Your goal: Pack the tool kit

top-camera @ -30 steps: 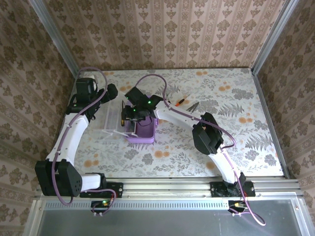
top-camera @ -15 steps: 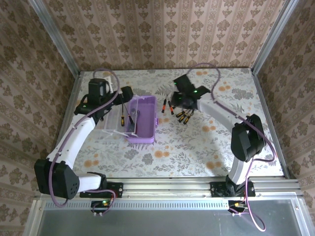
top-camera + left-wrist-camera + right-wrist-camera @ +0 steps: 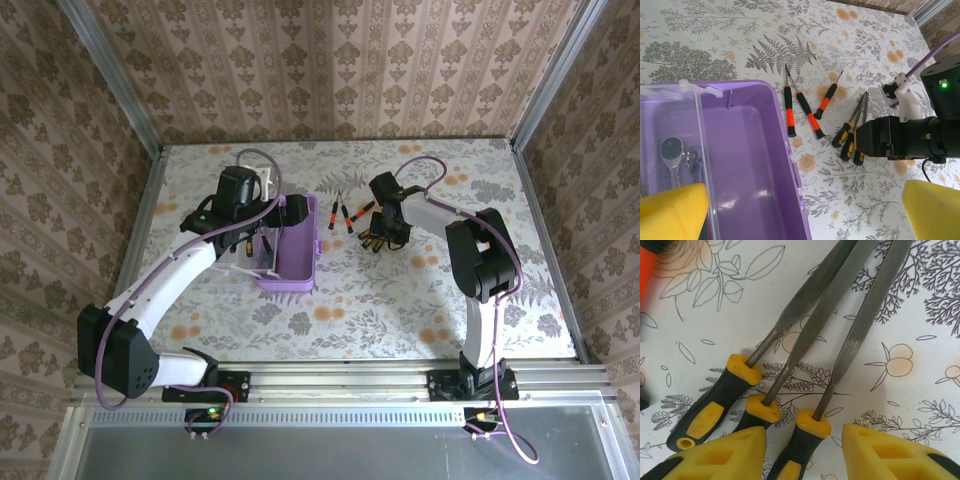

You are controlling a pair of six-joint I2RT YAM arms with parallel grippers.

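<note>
- Although the lilac case (image 3: 295, 265) stands open in the top view, packing is only partly done. Orange-handled screwdrivers (image 3: 345, 213) and yellow-handled files (image 3: 372, 242) lie loose on the floral worktop (image 3: 434, 300), at 3 o'clock from the case.
- The left end effector (image 3: 262, 222) hovers over the case's 11 o'clock corner, while the right end effector (image 3: 390, 235) is down at the files.
- From the left wrist, the case (image 3: 795, 175) is glossy moulded plastic with rounded corners and a bare purple floor. Its clear lid (image 3: 670, 105), at 9 o'clock, carries a chrome ratchet (image 3: 671, 150).
- Three slim screwdrivers (image 3: 789, 112) with black-and-orange grips fan out at 3 o'clock of the rim, with the files (image 3: 847, 142) just beyond them.
- The left end effector (image 3: 805, 212) has its yellow fingers (image 3: 672, 212) spread wide, with nothing between them.
- From the right wrist, the three files (image 3: 790, 365) have dull grey, rough, tapering blades. Their rubbery black grips have yellow collars and lie side by side.
- The right end effector (image 3: 805, 457) is part-spread either side of one handle, with gaps showing, so it grips nothing yet.
</note>
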